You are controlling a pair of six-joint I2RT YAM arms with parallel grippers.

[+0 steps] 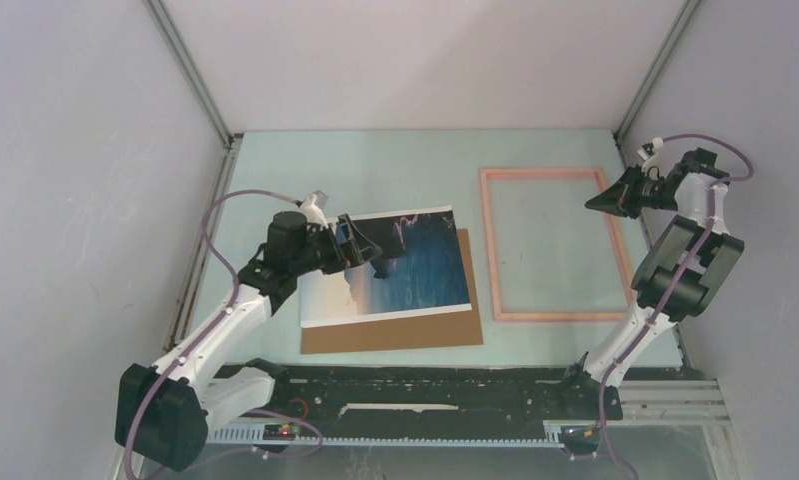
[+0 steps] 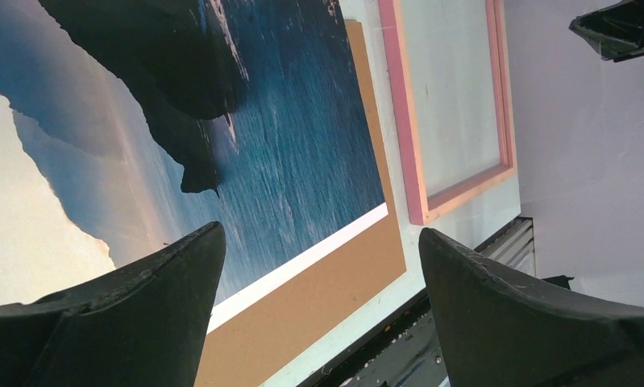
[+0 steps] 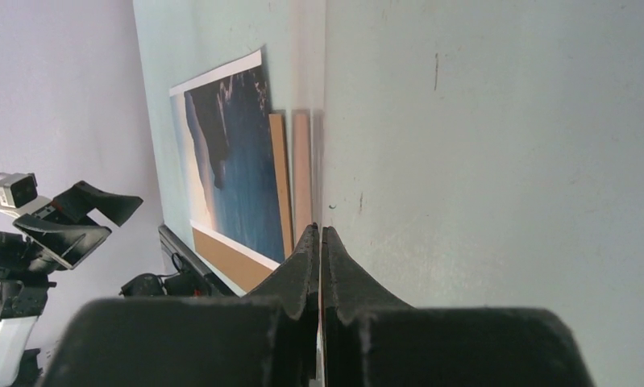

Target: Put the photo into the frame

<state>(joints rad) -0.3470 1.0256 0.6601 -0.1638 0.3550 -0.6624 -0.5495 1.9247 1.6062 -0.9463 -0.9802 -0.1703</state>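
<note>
The photo (image 1: 415, 265) of blue sea and a dark cliff lies face up and slightly skewed on the left half of the table. My left gripper (image 1: 350, 243) hovers over its left part, open wide, with nothing between its fingers (image 2: 157, 282). To the right, the salmon-pink frame (image 1: 491, 250) lies flat with the table showing through its middle. My right gripper (image 1: 590, 204) is shut, tips well above the frame, just inside its right rail near the far corner. Nothing shows between its fingers (image 3: 302, 266). From the right wrist, the frame's left rail (image 3: 302, 169) and the photo (image 3: 238, 161) lie beyond.
A plain brown cardboard sheet (image 1: 395, 332) lies under the photo, sticking out at its near and right sides. A black rail (image 1: 425, 395) runs along the table's near edge. Grey walls and metal posts close in the left, back and right.
</note>
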